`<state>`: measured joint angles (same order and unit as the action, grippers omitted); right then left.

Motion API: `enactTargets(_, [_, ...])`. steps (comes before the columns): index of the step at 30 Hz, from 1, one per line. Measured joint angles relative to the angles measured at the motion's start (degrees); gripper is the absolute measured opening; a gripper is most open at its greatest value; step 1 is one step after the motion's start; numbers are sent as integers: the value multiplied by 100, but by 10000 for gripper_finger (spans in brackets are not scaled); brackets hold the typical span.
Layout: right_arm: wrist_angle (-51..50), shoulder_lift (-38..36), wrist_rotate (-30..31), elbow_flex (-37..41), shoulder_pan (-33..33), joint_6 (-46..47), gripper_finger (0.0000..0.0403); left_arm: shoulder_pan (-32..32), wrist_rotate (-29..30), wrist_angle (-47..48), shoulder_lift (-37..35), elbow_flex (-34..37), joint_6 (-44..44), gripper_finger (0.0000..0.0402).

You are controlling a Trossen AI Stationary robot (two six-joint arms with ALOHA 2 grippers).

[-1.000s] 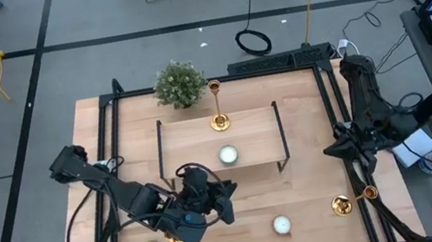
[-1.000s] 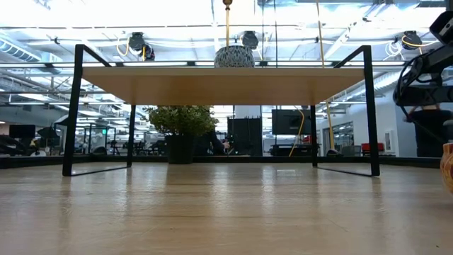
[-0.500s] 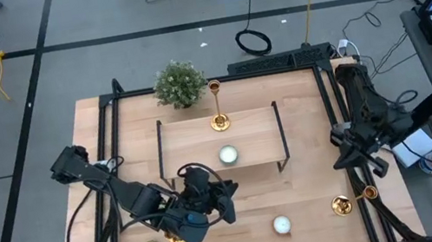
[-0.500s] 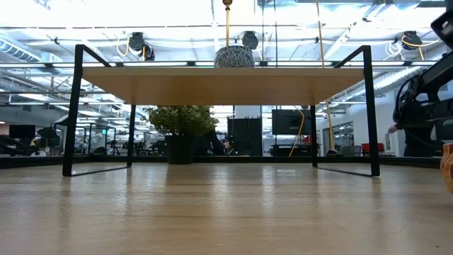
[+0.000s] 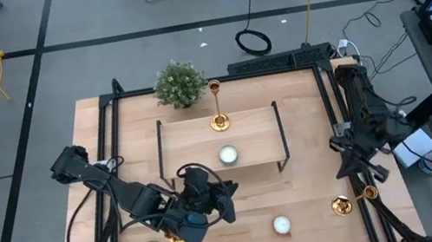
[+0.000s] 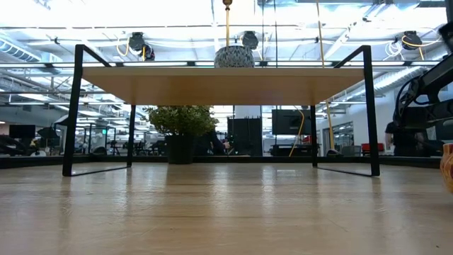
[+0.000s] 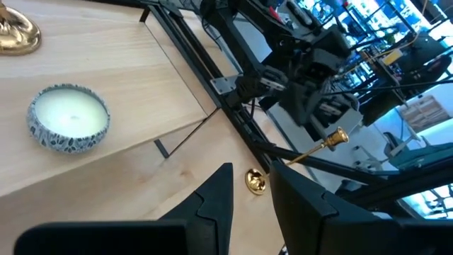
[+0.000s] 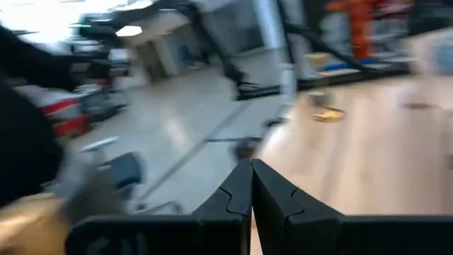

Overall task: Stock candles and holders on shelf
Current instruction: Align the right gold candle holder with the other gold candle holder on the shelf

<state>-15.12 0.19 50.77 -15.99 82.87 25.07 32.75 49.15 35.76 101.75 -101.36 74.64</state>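
High view: shelf (image 5: 202, 145) sits mid-surface, carrying one upright gold candlestick (image 5: 219, 120) at its back edge and a white candle (image 5: 228, 156) near its front edge. Left end effector (image 5: 227, 200) hovers just off the shelf's front edge, fingers narrowly apart, empty. Two candles and an upright gold holder (image 5: 352, 199) lie along the surface's front edge; right end effector (image 5: 342, 167) near it, shut, empty.

Low view: shelf board (image 6: 226, 83) on black legs, patterned candle tin (image 6: 234, 57) on top.

Left wrist view: candle tin (image 7: 69, 117) looks rigid, light; grip across rim. Upright holder (image 7: 297, 159) likely slippery; pinch the stem.

Right wrist view: fingers closed, blurred.
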Motion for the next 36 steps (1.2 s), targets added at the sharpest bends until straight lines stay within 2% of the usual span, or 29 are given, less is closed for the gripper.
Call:
enactTargets(2, [-437,-1,447,0,0,439,0,0,-9,1,-1,0,57,97])
enactTargets(4, [-770,-1,612,0,0,846,0,0,-9,-1,-1,0,94,97])
enactTargets(8, [-934,2,545,2,0,1356,0,1,-14,-3,-1,0,156,97])
enactTargets(14, [-706,2,251,2,7,1297,0,11,-9,-6,1,0,124,97])
enactTargets(18, [-187,6,175,2,7,819,0,5,7,-4,-1,0,49,97])
enactTargets(28, [1671,8,-303,2,6,-1449,0,-4,34,14,-1,2,-1,97])
enactTargets(36, [1667,8,-327,2,-336,-1532,0,-4,30,41,-1,2,-18,97])
